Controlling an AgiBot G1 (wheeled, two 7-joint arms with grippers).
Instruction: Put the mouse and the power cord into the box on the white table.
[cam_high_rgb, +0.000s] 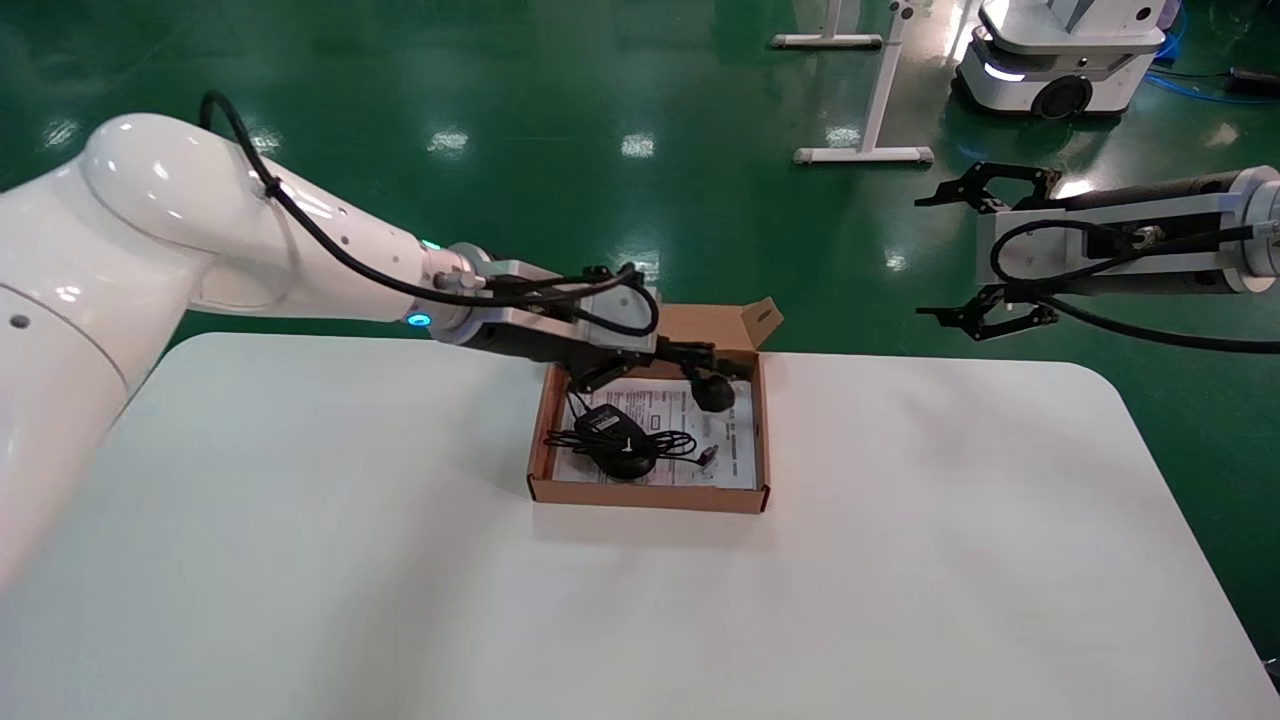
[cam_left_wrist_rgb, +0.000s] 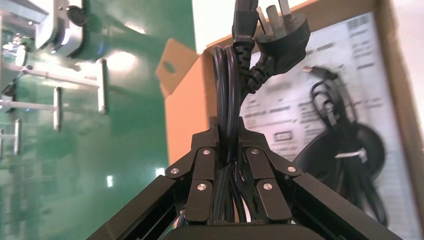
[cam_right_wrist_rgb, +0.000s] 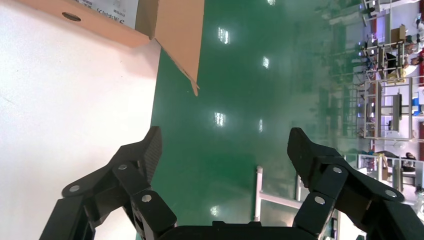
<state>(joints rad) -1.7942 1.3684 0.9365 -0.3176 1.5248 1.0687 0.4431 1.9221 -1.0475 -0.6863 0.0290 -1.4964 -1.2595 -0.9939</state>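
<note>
The brown box (cam_high_rgb: 650, 497) lies on the white table (cam_high_rgb: 900, 580), its flap (cam_high_rgb: 752, 322) upright at the far side. The mouse (cam_high_rgb: 622, 463) rests on the printed sheet (cam_high_rgb: 735, 450) inside, its thin cable looped around it. My left gripper (cam_high_rgb: 690, 358) hangs over the box's far edge, shut on the power cord (cam_left_wrist_rgb: 225, 80). The cord's plug (cam_high_rgb: 713, 392) dangles just above the sheet. The left wrist view shows the cord bundle squeezed in the gripper (cam_left_wrist_rgb: 228, 127), the pronged plug (cam_left_wrist_rgb: 282, 37) beyond it and the mouse (cam_left_wrist_rgb: 320, 160) below. My right gripper (cam_high_rgb: 930, 255) is opening beyond the table's far right edge.
A wheeled robot base (cam_high_rgb: 1060, 60) and white stand legs (cam_high_rgb: 870, 100) are on the green floor behind the table. In the right wrist view the open gripper (cam_right_wrist_rgb: 225, 145) frames the floor, with the box flap (cam_right_wrist_rgb: 180, 35) and table edge (cam_right_wrist_rgb: 75, 125) to one side.
</note>
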